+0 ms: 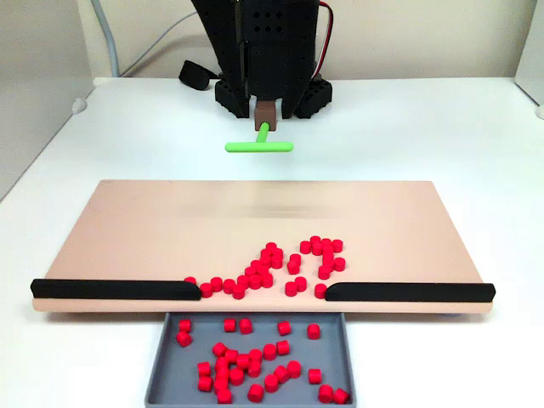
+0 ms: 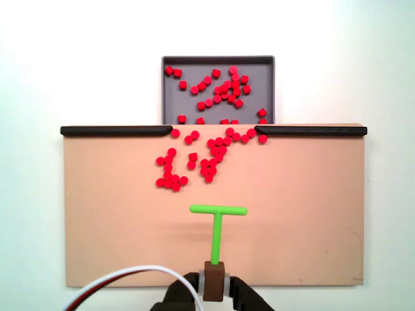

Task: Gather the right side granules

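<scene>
In a fixed view facing the arm, the black gripper (image 1: pixel 265 115) sits at top centre, pinched onto a brown block that carries the green T-stick (image 1: pixel 259 143), whose crossbar hangs over the board, inside its far edge. The board is a smooth, matte, peach-coloured slab, bare across its whole upper half, so there's lots of open room there. The granules (image 1: pixel 280 263), little glossy red stubby cylinders, lie in a loose clump at lower centre and a bit to the right, trailing down to the near edge. Two long black bars run along that edge, one at lower left (image 1: pixel 110 289) and one at lower right (image 1: pixel 408 291), with a gap between them; a few granules sit right in that gap. Below the gap is a grey tray (image 1: pixel 161 374) with a low rim, already holding a scatter of the same red pellets. In a fixed view from above, everything is flipped: the gripper (image 2: pixel 214 288) is at the bottom centre clamping the brown block, the T-stick (image 2: pixel 218 223) points up the frame, well apart from the granules (image 2: pixel 194 162), which are spread centre-left below the bars (image 2: pixel 113 131) and the tray (image 2: pixel 269 84) at top. Wide bare board on both sides.
</scene>
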`<move>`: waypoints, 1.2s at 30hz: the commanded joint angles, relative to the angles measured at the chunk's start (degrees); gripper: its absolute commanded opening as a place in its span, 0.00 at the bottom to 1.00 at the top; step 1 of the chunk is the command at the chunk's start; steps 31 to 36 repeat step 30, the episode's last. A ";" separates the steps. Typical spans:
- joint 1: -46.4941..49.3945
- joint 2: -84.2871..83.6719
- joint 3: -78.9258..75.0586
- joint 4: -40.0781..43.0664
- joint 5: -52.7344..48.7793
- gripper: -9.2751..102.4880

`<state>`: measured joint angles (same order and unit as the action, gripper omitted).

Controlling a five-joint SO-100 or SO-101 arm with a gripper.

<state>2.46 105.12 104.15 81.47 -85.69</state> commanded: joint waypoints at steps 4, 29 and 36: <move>-1.41 1.67 -0.35 -0.09 1.32 0.08; -1.41 2.81 -0.35 -0.09 5.01 0.08; -1.32 2.81 -0.35 -0.09 5.01 0.08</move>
